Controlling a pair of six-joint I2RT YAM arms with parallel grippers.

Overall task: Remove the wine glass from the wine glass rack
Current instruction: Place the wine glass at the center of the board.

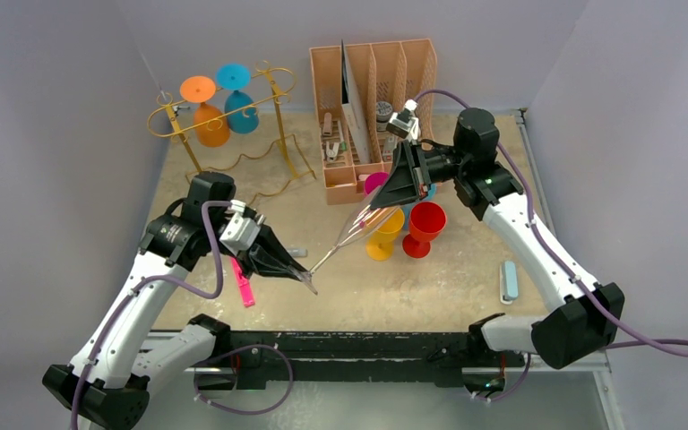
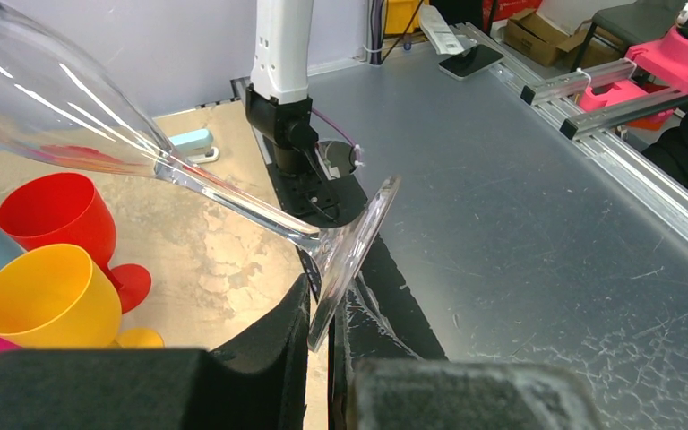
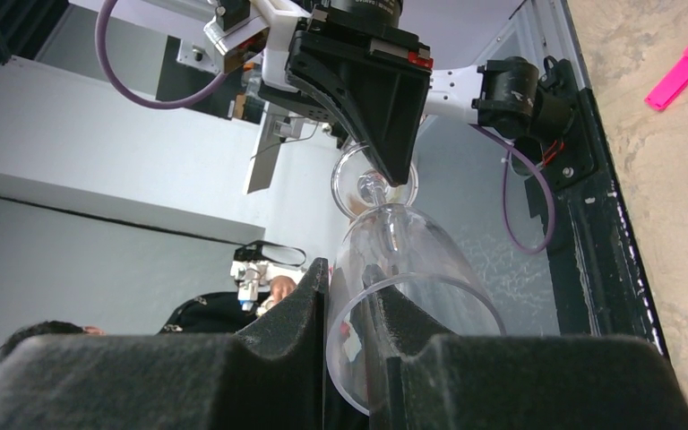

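Bench (image 1: 466, 287) has a tan stone-pattern top, walled in by plain grey panels on the left, far and right sides. The near edge is a black rail carrying both arm bases. Past that, the left wrist view shows a scratched grey metal surface (image 2: 520, 224).

Far left: gold wire wine glass rack (image 1: 278, 116), with an orange glass (image 1: 208, 121) and a blue glass (image 1: 240, 112) hanging bowl-down from its top rails. Far centre: peach desk organiser (image 1: 367, 72). Just near of it stand coloured goblets, yellow (image 1: 385, 235), red (image 1: 425, 224) and magenta (image 1: 374, 182). A pink marker (image 1: 244, 289) lies near left, a pale blue block (image 1: 508, 279) near right.

Clear wine glass (image 1: 358, 228) is off the rack and well apart from it. It's in the air over mid-bench, tilted, with the bowl up to the far right and the foot down to the near left.

Left pincer (image 1: 305, 279) is clamped nearly closed on the edge of the glass foot; in my left wrist view the foot disc sits edge-on between the pads.

Right pincer (image 1: 374, 208) is at a narrow gap on the bowl rim. The right wrist view shows the glass wall between the two fingers (image 3: 300, 309), one inside the bowl and one outside. Looks like a pinch on the rim.

So I've got the glass held at both ends, touching nothing else.
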